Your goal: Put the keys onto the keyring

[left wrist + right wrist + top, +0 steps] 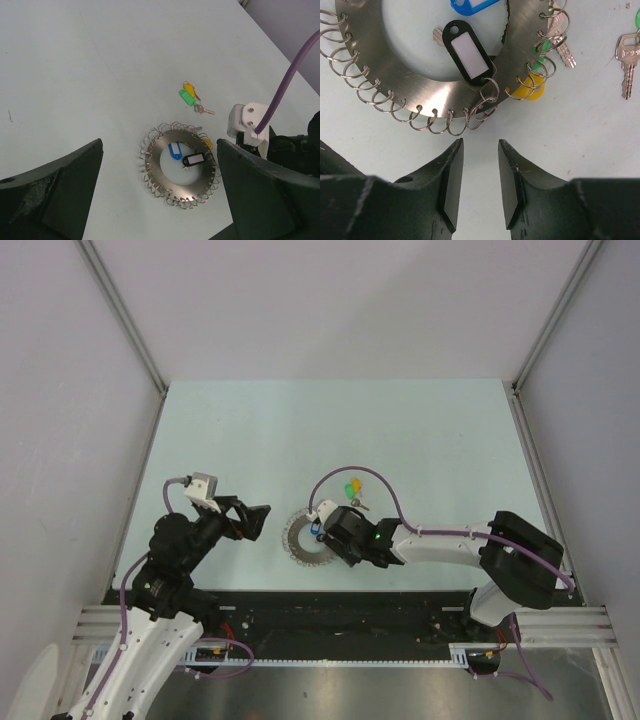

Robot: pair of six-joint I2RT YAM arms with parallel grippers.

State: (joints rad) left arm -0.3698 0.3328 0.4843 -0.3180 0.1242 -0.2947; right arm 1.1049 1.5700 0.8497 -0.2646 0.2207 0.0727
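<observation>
Keyring point(303, 545) lies flat on tabletop point(300, 430), front-centre, with black-and-white tag point(469, 51) clipped to one loop. Keys point(352, 490), green and yellow heads, lie loose on tabletop just beyond the ring, not touching it. Right gripper point(481, 185) sits low just beside ring's right edge, fingers slightly parted, nothing between them. Left gripper point(252, 520) is left of ring, fingers spread wide, empty.

Pale tabletop point(580, 130) lies under my right fingers point(451, 185); just ahead of them sits 1 black tag point(468, 51) with a white label, 1 blue tag point(462, 6) beyond it.
</observation>
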